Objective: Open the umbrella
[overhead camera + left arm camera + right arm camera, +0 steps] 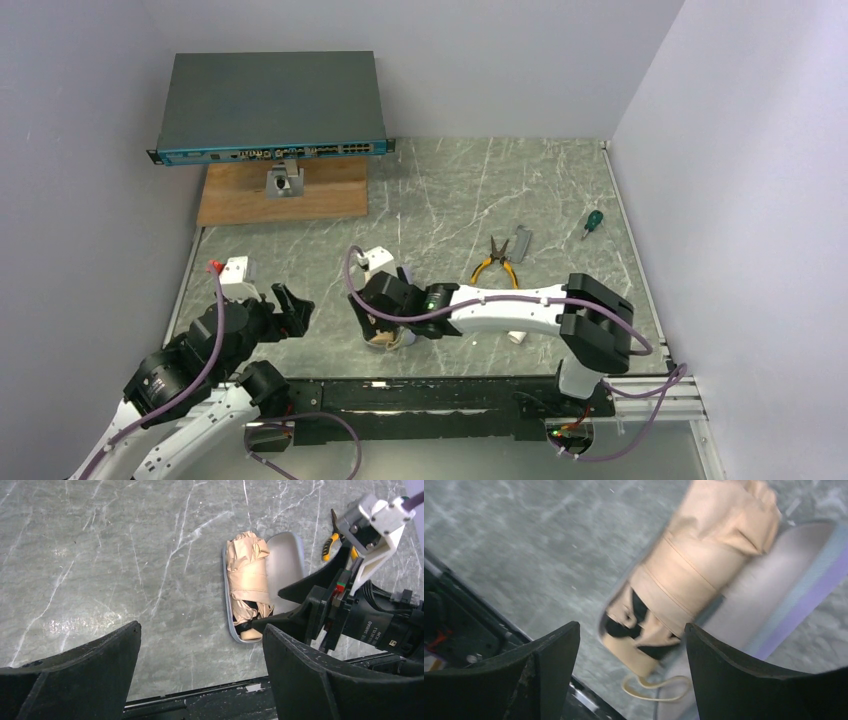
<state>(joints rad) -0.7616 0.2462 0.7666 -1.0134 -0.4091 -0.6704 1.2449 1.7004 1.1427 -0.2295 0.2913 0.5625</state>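
1. Beige umbrella (248,580), folded tight, lies in its open case (287,555) by the table's (450,190) near edge.
2. Right gripper (629,632) hangs over its handle end, jaws wide; left gripper (200,630) wide, empty.
3. Umbrella not opened yet!

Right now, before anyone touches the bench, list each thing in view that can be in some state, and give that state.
umbrella, folded shut, lying in one shell of its case.
case, open, both shells lying flat.
pliers, lying flat, unheld.
left tool, open, empty.
right tool, open over the umbrella's handle end, not gripping.
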